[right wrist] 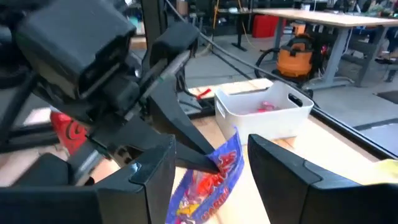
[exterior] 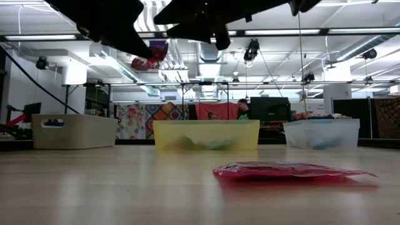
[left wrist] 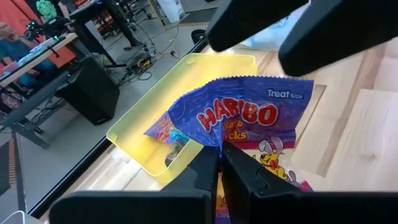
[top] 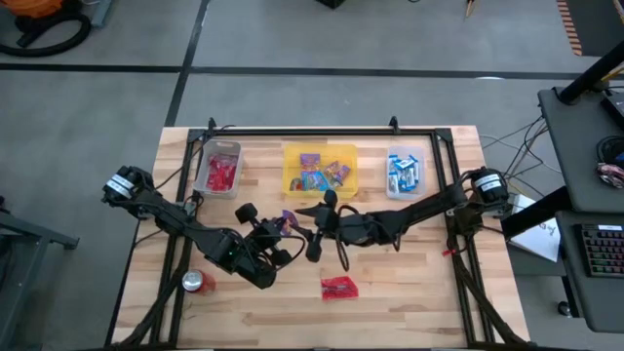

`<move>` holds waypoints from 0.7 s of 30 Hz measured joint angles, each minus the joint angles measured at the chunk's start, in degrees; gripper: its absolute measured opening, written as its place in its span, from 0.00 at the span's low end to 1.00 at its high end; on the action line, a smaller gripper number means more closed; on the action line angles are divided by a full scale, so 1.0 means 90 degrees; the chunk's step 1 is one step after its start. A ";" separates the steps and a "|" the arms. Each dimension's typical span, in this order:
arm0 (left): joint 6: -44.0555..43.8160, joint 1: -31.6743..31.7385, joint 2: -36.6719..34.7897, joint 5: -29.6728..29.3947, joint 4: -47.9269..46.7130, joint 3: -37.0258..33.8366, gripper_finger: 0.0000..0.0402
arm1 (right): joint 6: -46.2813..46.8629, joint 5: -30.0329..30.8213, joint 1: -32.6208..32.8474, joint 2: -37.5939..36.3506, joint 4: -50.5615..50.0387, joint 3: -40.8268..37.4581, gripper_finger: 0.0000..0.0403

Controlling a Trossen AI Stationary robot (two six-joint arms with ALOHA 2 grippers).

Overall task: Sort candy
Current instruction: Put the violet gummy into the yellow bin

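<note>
White bin, rear left of surface: red packets. Red soda can front left. Left tool clamped on purple Haribo packet, held in the air mid-surface, short of yellow bin. Right tool spread open around the same packet, apparently a handover. Risk: packet drops if left releases before right closes. Red packet lies loose on the surface in front. Clear bin, rear right: blue-and-white bars.
</note>
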 joint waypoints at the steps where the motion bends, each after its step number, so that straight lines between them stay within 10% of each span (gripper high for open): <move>1: -0.0004 0.0000 0.0000 0.0000 0.0012 0.0000 0.00 | 0.0023 0.0003 -0.0008 0.0000 -0.0158 0.0049 0.48; 12: 0.0134 0.0000 0.0000 -0.0054 0.0404 0.0002 0.00 | 0.0722 0.0042 -0.0181 0.0061 -0.0820 0.0006 0.44; 21: 0.0475 0.0002 0.0000 -0.0106 0.0945 0.0009 0.00 | 0.0605 -0.0649 -0.0307 0.0061 -0.0789 0.0006 0.15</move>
